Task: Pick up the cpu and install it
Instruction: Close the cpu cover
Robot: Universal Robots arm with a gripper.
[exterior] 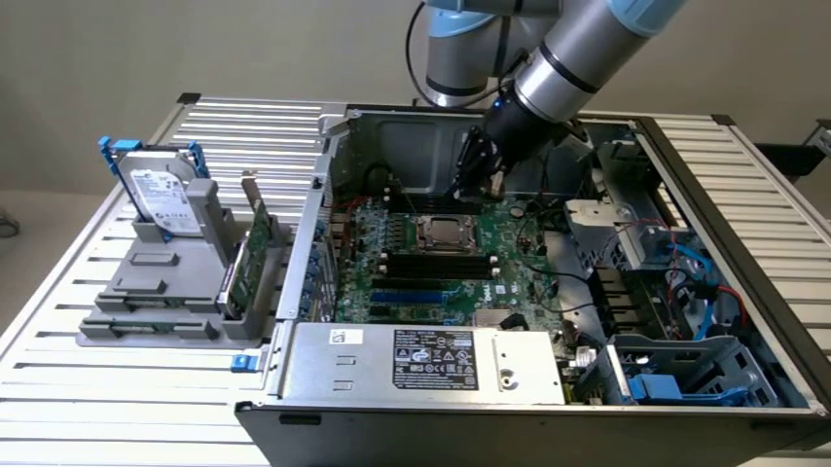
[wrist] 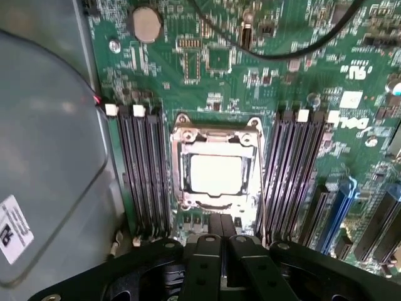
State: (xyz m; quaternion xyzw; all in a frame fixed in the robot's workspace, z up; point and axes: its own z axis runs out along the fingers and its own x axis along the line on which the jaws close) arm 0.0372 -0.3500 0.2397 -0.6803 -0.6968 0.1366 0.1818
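Slatted metal table point(exterior: 117, 409). Open computer case point(exterior: 520, 433) sits on it. Grey holder fixture point(exterior: 143, 326) just beside the case, on the exterior view's left.

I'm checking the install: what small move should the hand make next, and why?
Probably a short sideways move to the exterior view's left, toward the socket's raised lever: the cpu already lies flat inside the socket frame, and the hand hangs shut just off it, gripping nothing, so I judge nothing is left to place.
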